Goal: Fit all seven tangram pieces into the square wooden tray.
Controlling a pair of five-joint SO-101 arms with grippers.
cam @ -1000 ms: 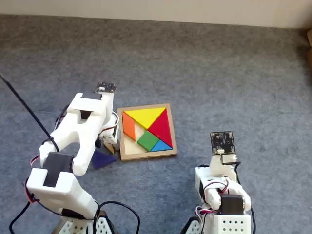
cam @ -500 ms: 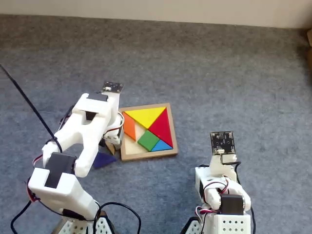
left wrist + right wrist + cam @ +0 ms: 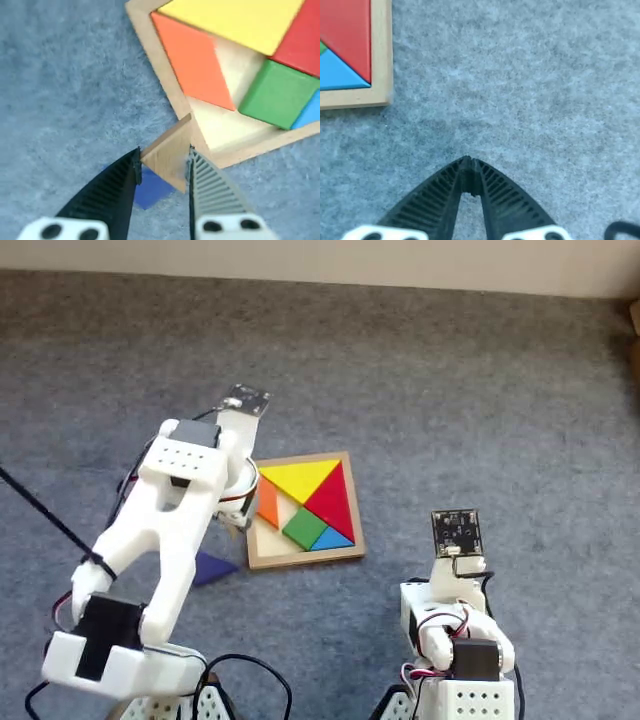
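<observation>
The square wooden tray (image 3: 305, 558) lies mid-table with a yellow triangle (image 3: 298, 480), red triangle (image 3: 333, 503), orange parallelogram (image 3: 267, 503), green square (image 3: 303, 528) and light blue triangle (image 3: 331, 539) in it. My left arm (image 3: 180, 500) hangs over the tray's left edge. In the left wrist view my left gripper (image 3: 164, 162) is shut on a plain wooden piece (image 3: 170, 150), held above the tray's rim (image 3: 159, 60) beside a bare slot (image 3: 225, 127). A dark blue triangle (image 3: 212, 566) lies on the carpet left of the tray. My right gripper (image 3: 470, 172) is shut and empty over carpet.
Grey carpet covers the table all round the tray. My right arm (image 3: 455, 625) stands at the near right, a little way from the tray's corner (image 3: 381, 50). Cables trail by the left arm's base (image 3: 240, 670).
My left arm has swung away from the near edge and toward the tray, carrying the wooden piece from the carpet to the tray's left rim. The right arm has not moved.
</observation>
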